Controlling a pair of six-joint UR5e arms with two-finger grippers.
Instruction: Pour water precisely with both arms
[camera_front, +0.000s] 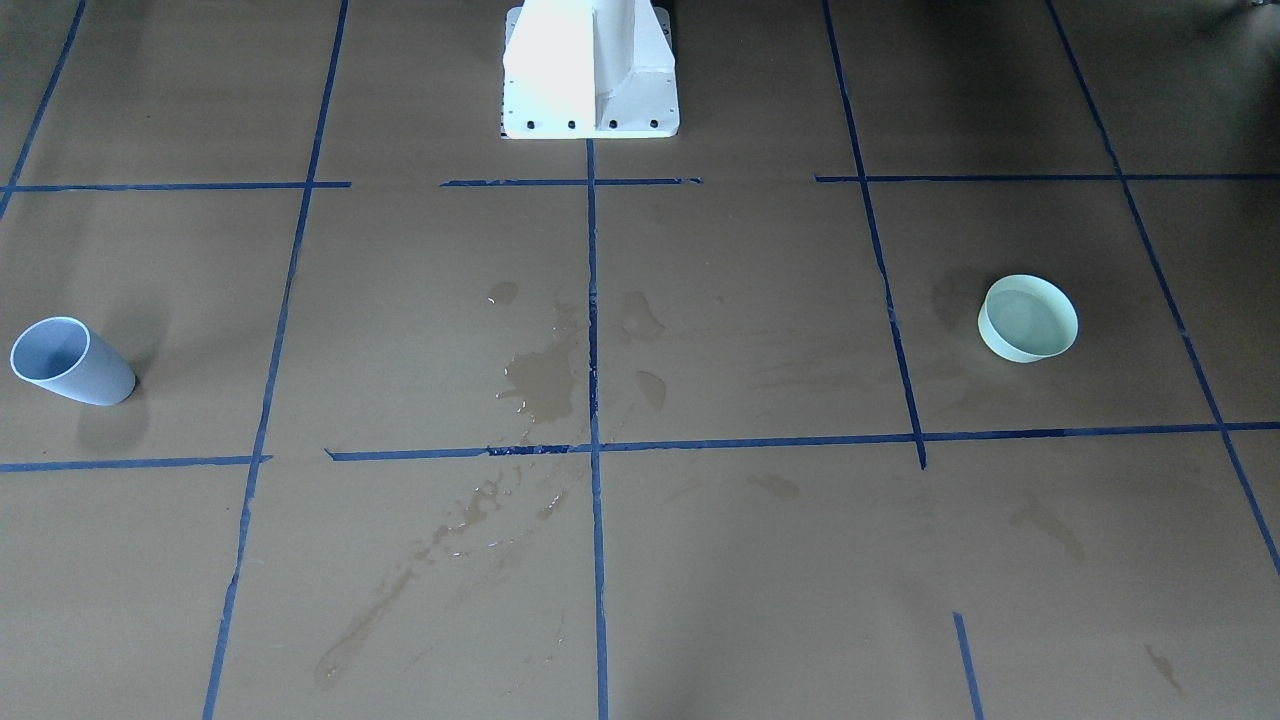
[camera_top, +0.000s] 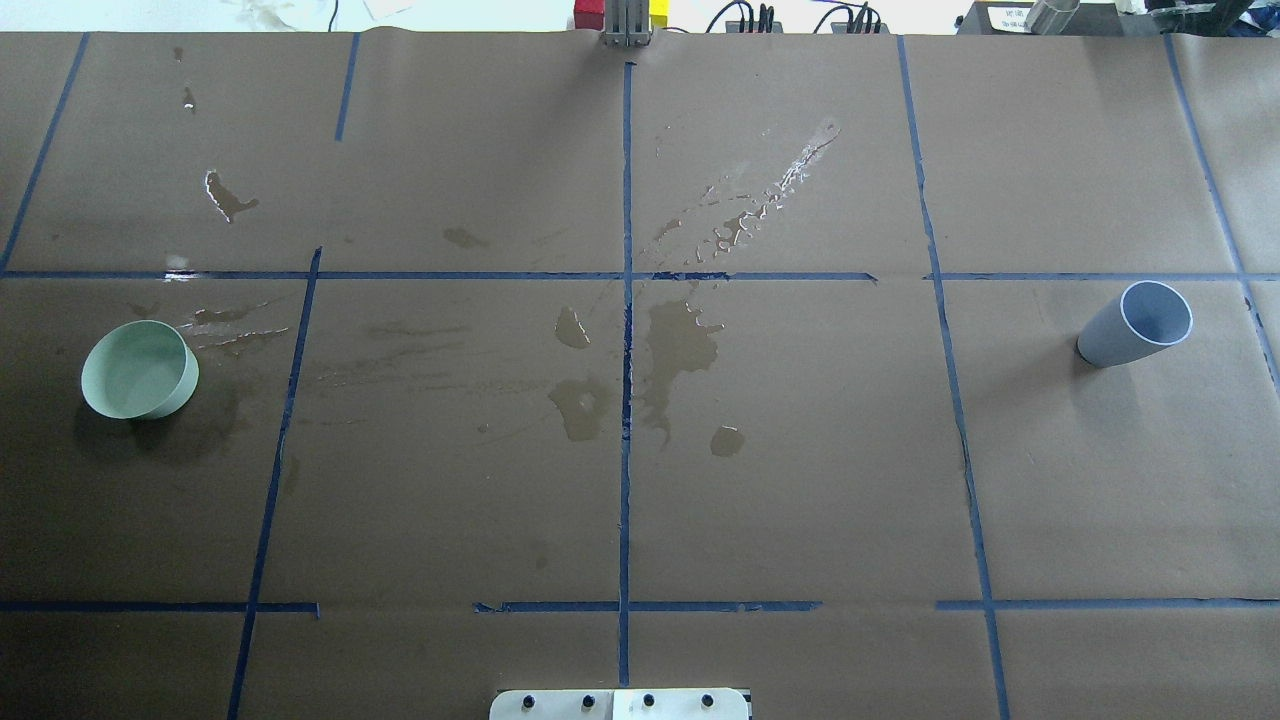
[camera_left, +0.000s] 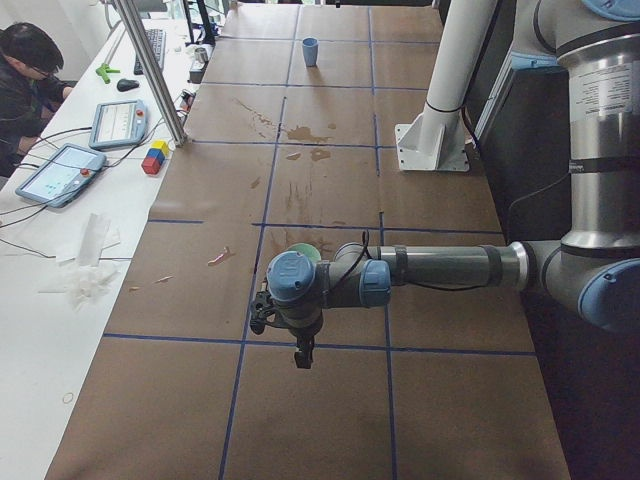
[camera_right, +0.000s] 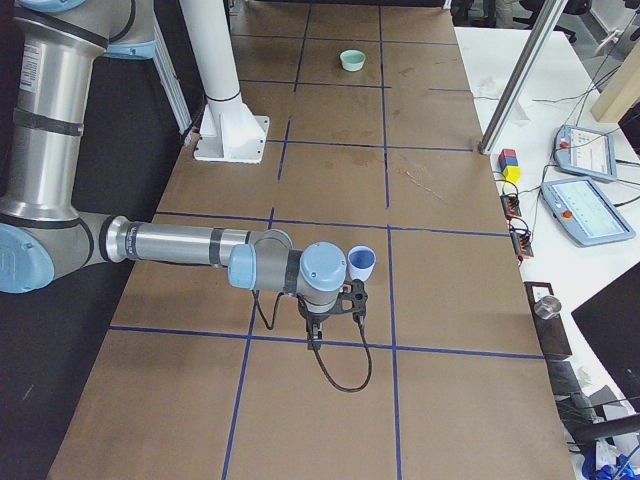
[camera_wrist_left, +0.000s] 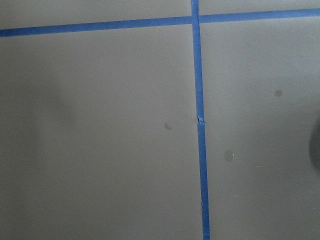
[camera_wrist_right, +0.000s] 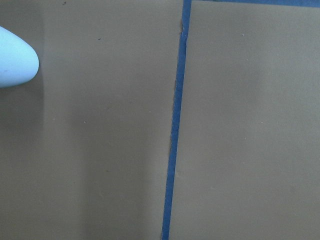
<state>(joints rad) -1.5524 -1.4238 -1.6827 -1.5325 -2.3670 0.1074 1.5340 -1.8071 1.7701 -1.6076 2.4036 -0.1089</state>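
Only the side views show the silver-grey left arm (camera_left: 440, 268) and right arm (camera_right: 180, 243). I cannot tell how their jaws stand. The overhead view shows a pale-green round bowl (camera_top: 172, 397) and a blue-grey plastic cup (camera_top: 1108, 342).

Robotics lab. Evidence: jointed arms (camera_left: 440, 268), white pedestal (camera_front: 590, 70), tape-gridded paper-covered table (camera_top: 450, 500), two teach pendants (camera_right: 590, 212), person (camera_left: 25, 85) at side bench (camera_left: 60, 300).

The brown paper (camera_top: 800, 450) carries a blue tape (camera_top: 626, 480) grid, with darker wet stains (camera_top: 680, 345) mid-frame. Seen from overhead, the left bowl (camera_top: 140, 370) is mint green, the right cup (camera_top: 1135, 325) grey-blue. My left arm (camera_left: 450, 268) and right arm (camera_right: 180, 243) are silver-grey, capped pale blue.
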